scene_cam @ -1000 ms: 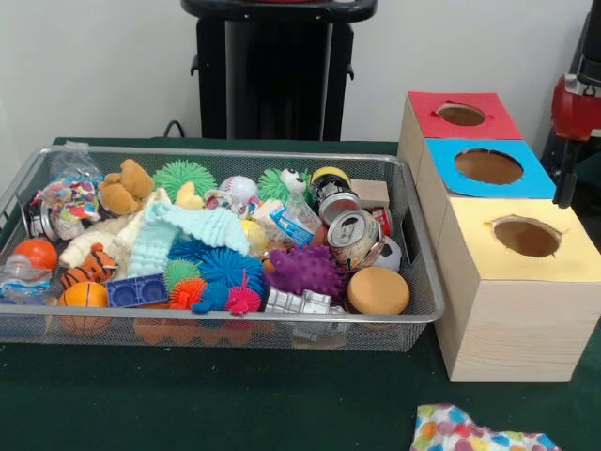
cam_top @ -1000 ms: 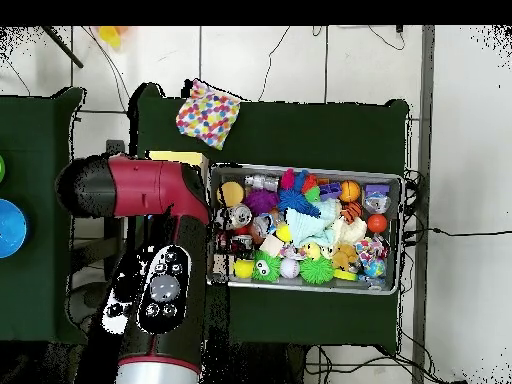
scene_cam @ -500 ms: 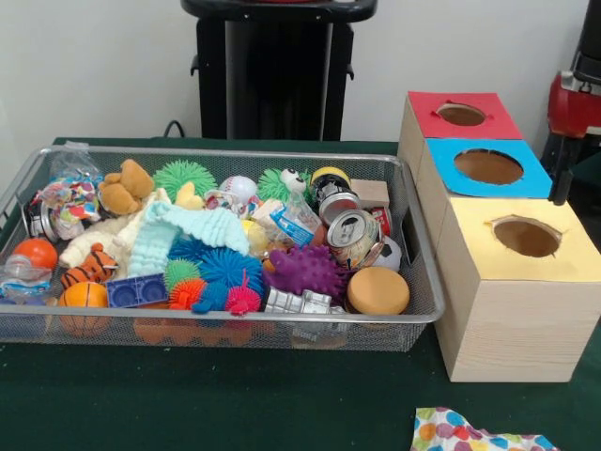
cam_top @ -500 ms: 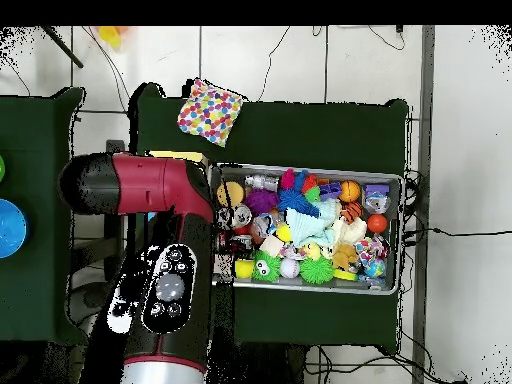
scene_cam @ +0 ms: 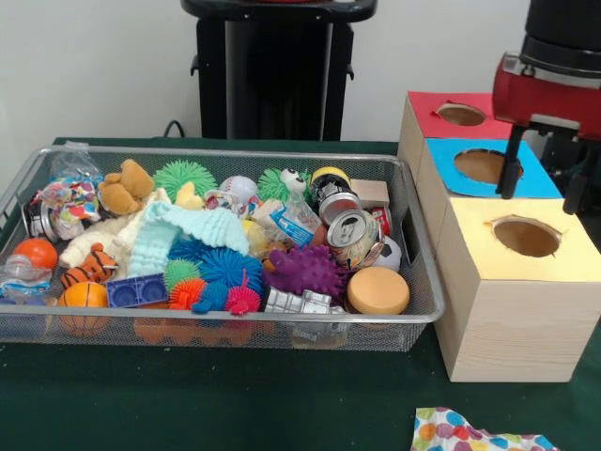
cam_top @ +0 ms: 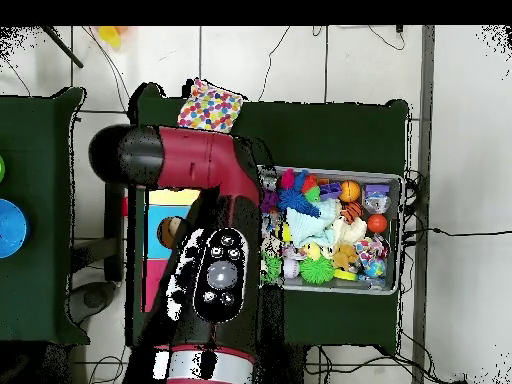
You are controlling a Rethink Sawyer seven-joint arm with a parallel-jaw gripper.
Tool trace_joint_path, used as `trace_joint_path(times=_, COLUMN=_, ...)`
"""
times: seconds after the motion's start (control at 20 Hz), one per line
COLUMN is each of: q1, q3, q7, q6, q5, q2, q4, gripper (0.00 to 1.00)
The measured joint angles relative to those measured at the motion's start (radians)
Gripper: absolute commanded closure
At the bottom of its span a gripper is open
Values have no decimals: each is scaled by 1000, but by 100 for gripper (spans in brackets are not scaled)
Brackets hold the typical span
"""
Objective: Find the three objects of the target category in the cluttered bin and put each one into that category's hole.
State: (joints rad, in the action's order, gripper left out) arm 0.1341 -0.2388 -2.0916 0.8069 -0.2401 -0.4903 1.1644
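Note:
A wire mesh bin (scene_cam: 235,321) holds a heap of toys: crushed cans (scene_cam: 352,235), a purple spiky ball (scene_cam: 305,270), a brown teddy (scene_cam: 125,186), a pale green cloth (scene_cam: 192,228) and a tan puck (scene_cam: 377,289). To its right stand three wooden boxes with holes, topped red (scene_cam: 493,122), blue (scene_cam: 449,155) and yellow (scene_cam: 568,258). My gripper (scene_cam: 539,203) hangs open above the blue and yellow boxes, with nothing between its fingers. In the overhead view the red arm (cam_top: 215,200) covers part of the boxes and the left end of the bin (cam_top: 400,235), hiding the gripper.
A dotted multicoloured cloth (scene_cam: 470,430) lies on the green table in front of the boxes, also seen as the cloth (cam_top: 210,105) from above. A second green table with a blue disc (cam_top: 10,228) stands apart at the overhead view's left.
The arm has swung in from the right edge; the gripper now hangs over the blue and yellow boxes. From above, the arm has moved toward the bin and covers its left end.

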Motion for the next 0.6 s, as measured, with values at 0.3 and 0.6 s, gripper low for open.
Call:
trace_joint_path(times=0.3, q1=-42, q3=3, q7=0, q6=7, q5=9, q2=4, q4=-50, gripper=0)
trace_joint_path(times=0.6, q1=-56, q3=8, q7=0, q6=7, q5=31, q2=24, q4=-89, gripper=0)
